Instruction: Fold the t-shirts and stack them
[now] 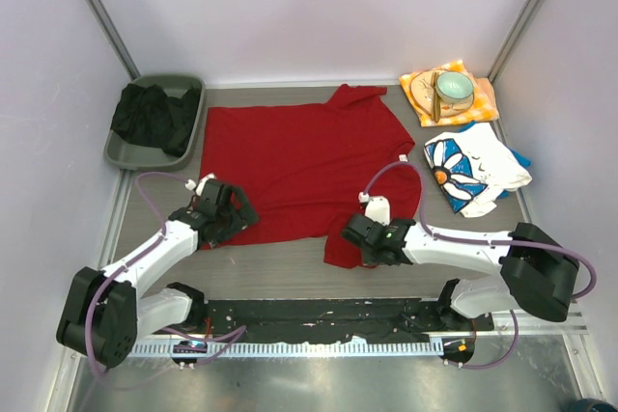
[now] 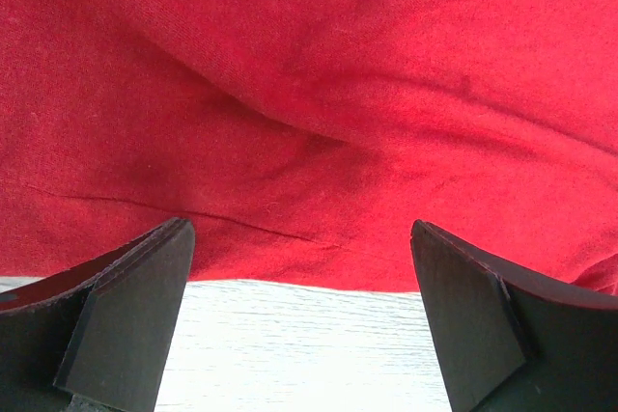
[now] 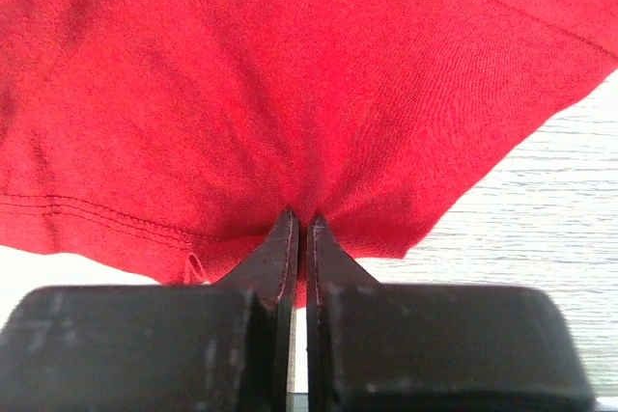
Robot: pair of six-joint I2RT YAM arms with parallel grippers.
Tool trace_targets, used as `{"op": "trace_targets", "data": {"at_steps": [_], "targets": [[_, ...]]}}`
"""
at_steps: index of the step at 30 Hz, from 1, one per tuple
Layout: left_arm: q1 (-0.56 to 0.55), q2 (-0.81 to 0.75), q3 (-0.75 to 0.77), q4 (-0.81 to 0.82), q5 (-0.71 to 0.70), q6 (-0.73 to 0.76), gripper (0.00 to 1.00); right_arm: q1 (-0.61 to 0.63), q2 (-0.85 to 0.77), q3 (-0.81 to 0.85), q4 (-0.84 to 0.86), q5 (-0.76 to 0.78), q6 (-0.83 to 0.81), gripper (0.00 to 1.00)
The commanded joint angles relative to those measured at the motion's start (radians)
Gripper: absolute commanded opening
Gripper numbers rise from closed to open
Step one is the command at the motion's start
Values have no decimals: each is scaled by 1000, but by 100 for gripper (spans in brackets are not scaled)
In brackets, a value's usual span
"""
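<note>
Your right gripper [image 3: 297,227] pinches the near hem of the red t-shirt [image 1: 290,156], cloth puckered there. Your left gripper [image 2: 299,267] gapes wide at its near-left edge. The shirt lies spread mid-table [image 1: 290,279], with wood showing nearside.

White shells and bulky black joints form the left arm [image 1: 154,248] and right arm [image 1: 454,241] — lilac cables [image 1: 142,188] loop along each; the left gripper [image 2: 299,229] has matte black wedge fingers [image 2: 126,315].

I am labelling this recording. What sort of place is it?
Probably a robot test cell, not a home: plain pale walls enclose a table, and the left arm and right arm are bolted at its near edge.
</note>
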Motion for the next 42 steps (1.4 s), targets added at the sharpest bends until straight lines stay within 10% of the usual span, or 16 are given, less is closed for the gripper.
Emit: {"op": "trace_targets", "data": {"at_steps": [1, 9, 16, 42], "targets": [[-3, 9, -10, 51, 8, 11, 100, 4, 8, 114, -78, 71, -34, 1], [-3, -28, -12, 56, 8, 12, 100, 7, -71, 306, -268, 82, -88, 6], [-3, -20, -17, 69, 25, 18, 100, 23, -87, 269, -293, 62, -63, 91], [-3, -2, 23, 19, 11, 55, 100, 30, 79, 100, -47, 149, -37, 97]]}}
